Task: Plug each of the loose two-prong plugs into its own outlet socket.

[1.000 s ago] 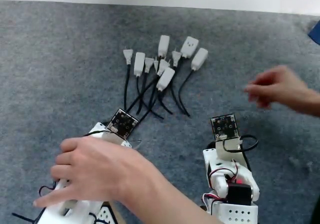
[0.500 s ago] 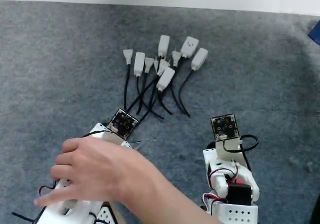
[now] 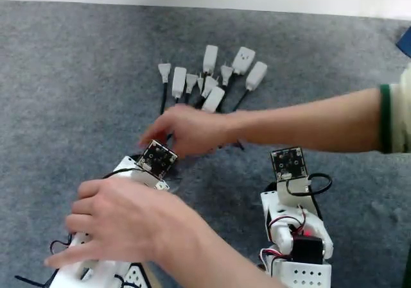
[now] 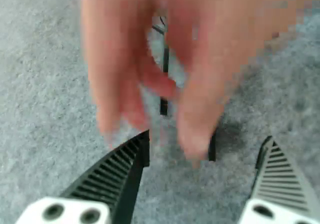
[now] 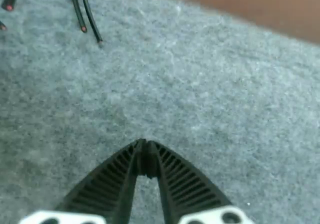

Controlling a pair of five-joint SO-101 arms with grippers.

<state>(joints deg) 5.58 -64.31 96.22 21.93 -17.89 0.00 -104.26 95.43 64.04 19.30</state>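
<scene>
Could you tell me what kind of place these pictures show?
Probably a robotics test bench: a grey felt-like mat, a cluster of white plugs on short black cords, and a white plastic robot arm with exposed wiring.

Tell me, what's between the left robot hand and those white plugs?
A person's hand, over the black cords. The high view shows it short of the white plugs; the left wrist view shows it just ahead of the left robot hand.

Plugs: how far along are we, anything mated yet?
Done: nothing visible; the plugs lie loose in a cluster on the grey mat. In hand: a person's hand is over the cords, ahead of the open left gripper; another hand rests on the left arm. The right gripper is shut, empty. Left: every plugging.
</scene>
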